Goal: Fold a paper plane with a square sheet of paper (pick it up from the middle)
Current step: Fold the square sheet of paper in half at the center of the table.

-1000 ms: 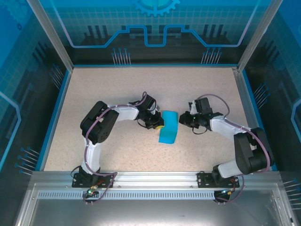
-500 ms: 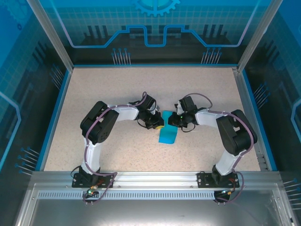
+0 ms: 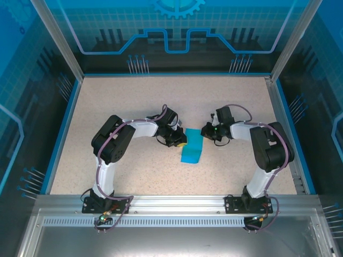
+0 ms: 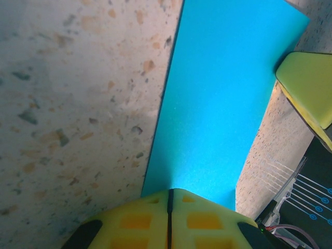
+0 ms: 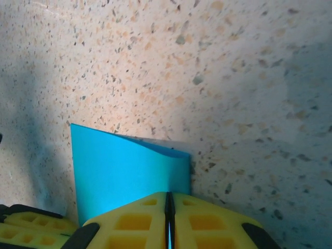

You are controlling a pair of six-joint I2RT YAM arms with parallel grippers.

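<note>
The square sheet of paper (image 3: 192, 150) lies folded into a narrow teal-blue strip at the middle of the table. My left gripper (image 3: 183, 142) is shut, its yellow tips resting on the strip's left edge. In the left wrist view the paper (image 4: 218, 104) stretches away from the shut left gripper (image 4: 169, 193). My right gripper (image 3: 206, 131) is shut at the strip's far right corner. The right wrist view has the paper (image 5: 124, 166) under the shut right gripper (image 5: 168, 196), its upper layer slightly lifted at the far edge.
The speckled tabletop (image 3: 134, 101) is bounded by a blue rim and glass walls (image 3: 69, 96). A metal rail (image 3: 171, 206) runs along the near edge by the arm bases. The right gripper's yellow finger (image 4: 306, 83) shows in the left wrist view.
My right gripper came in from the right to the paper's far end, then drew back a little rightwards. The paper's raised flap now lies flatter and narrower. The left arm has stayed put.
</note>
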